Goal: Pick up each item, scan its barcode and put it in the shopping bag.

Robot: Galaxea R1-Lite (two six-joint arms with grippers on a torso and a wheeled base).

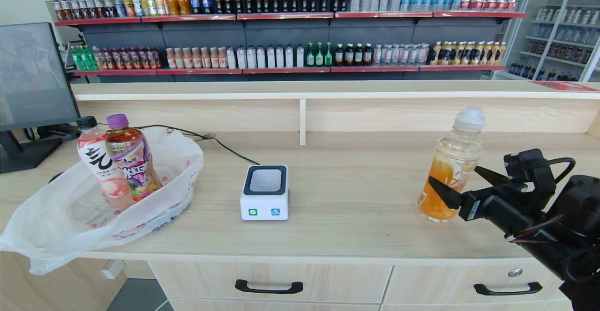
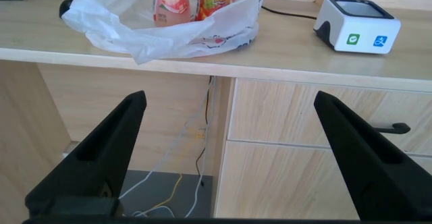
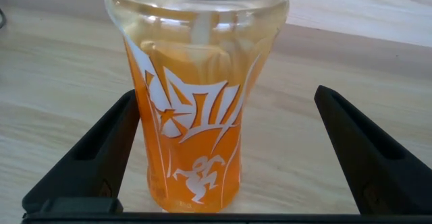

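An orange drink bottle [image 1: 449, 168] with a white cap stands upright on the wooden counter at the right. My right gripper [image 1: 468, 185] is open around its lower half, one finger on each side; the right wrist view has the bottle [image 3: 202, 116] between the two black fingers [image 3: 94, 156]. The white barcode scanner [image 1: 265, 192] sits mid-counter. At the left, the white shopping bag [image 1: 56, 217] holds a pink-and-white bottle [image 1: 101, 166] and a purple-capped bottle [image 1: 133, 161]. My left gripper [image 2: 229, 156] hangs open and empty below the counter edge, facing the bag [image 2: 169, 38] and the scanner [image 2: 358, 25].
A dark monitor [image 1: 33, 77] stands at the far left, with a black cable [image 1: 220, 144] running behind the bag to the scanner. A raised wooden ledge [image 1: 328, 91] closes off the back of the counter. Drawers with black handles [image 1: 268, 287] lie under the front edge.
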